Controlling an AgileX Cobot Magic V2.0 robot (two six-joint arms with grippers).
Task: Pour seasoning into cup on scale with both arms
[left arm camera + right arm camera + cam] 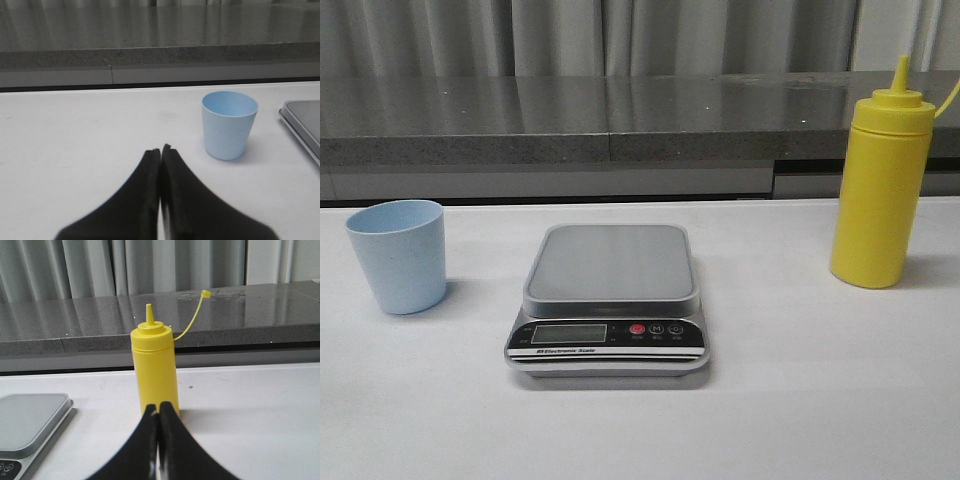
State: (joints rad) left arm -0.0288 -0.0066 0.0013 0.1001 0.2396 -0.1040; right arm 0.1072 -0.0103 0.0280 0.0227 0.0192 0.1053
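The light blue cup [398, 256] stands upright on the white table, left of the scale [610, 300], whose steel platform is bare. The yellow seasoning bottle [878, 190] stands upright at the right, nozzle up, its cap hanging open on its tether. Neither arm shows in the front view. In the left wrist view my left gripper [161, 150] is shut and empty, short of the cup [228, 125]. In the right wrist view my right gripper [159, 407] is shut and empty, directly in front of the bottle [154, 367]; I cannot tell if it touches it.
A grey stone ledge [620, 120] runs along the back of the table, with curtains behind it. The scale's edge shows in both wrist views [302, 122] [30, 422].
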